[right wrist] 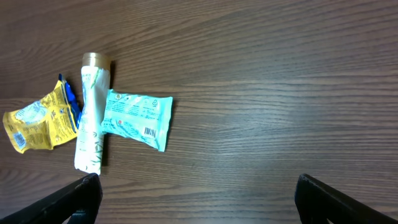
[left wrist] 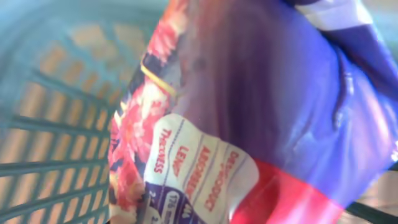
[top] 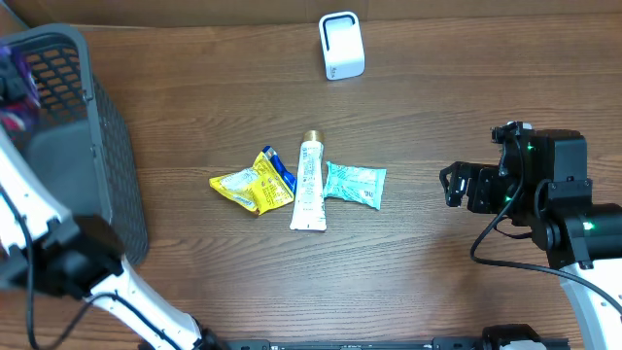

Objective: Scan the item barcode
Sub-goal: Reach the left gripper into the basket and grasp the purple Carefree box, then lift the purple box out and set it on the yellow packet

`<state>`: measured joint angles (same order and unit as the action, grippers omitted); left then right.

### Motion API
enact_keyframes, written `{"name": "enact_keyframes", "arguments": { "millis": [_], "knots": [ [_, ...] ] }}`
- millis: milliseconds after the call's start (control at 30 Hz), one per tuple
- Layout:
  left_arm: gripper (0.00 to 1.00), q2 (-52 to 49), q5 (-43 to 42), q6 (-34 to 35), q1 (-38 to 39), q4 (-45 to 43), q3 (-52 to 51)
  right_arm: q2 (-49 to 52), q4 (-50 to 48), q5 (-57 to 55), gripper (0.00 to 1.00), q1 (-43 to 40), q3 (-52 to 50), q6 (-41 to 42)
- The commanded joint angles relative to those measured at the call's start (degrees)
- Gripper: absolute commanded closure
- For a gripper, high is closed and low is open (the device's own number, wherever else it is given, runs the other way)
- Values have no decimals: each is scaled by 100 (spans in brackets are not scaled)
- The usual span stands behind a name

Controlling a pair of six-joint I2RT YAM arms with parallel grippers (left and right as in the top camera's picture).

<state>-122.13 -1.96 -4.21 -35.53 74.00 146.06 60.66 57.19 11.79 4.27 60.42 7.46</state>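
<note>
Table [top: 437, 97]: wood, carries everything.
Basket [top: 117, 165]: below left fingers, arm above it.
Scanner [top: 341, 46]: white, well apart from both sets of fingers.
Purple-red packet [left wrist: 261, 93]: above basket, pinched in left fingers.
Right fingers [right wrist: 198, 186]: spread wide, empty.
Tube [right wrist: 92, 118], teal packet [right wrist: 137, 118], yellow packet [right wrist: 37, 121]: ahead-left of right fingers.
Progress, judged: early. Packet out of basket, barcode unscanned. Carry and present remain.

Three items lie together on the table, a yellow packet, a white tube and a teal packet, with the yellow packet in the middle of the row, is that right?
No. The white tube is in the middle, with the yellow packet on one side and the teal packet on the other, as the overhead view shows. The rest holds.
</note>
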Motion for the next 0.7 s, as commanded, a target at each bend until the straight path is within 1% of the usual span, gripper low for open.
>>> {"name": "enact_keyframes", "arguments": {
  "millis": [0,67,200,267,333,400,467,500,533,600,667],
  "knots": [
    [72,1045,-1248,424,107,-70,372,-4,-4,33,0,26,103,-26],
    [72,1373,-1799,645,118,-63,372,-4,-2,33,0,26,103,-26],
    [71,1875,-3364,702,157,203,372,-4,-9,31,0,26,103,-26],
    [69,2048,-4000,656,304,632,372,-4,-35,31,0,26,103,-26],
    [67,2138,-4297,323,610,1126,372,-4,-74,33,0,26,103,-24],
    [66,2149,-4164,-2,1075,1659,369,-4,-114,33,0,26,103,-24],
    [66,2100,-3751,-144,1565,2070,367,-4,-122,33,0,26,103,-24],
    [67,2057,-3405,-160,1856,2284,365,-4,-122,33,0,26,103,-24],
    [70,2024,-3093,-116,2107,2282,319,-4,-120,33,0,26,103,-24],
    [72,2022,-2531,17,2723,2280,20,-4,-122,33,0,26,103,-24],
    [73,1985,-2205,68,3228,2282,-308,-4,-133,33,0,26,103,-24]
  ]
}}
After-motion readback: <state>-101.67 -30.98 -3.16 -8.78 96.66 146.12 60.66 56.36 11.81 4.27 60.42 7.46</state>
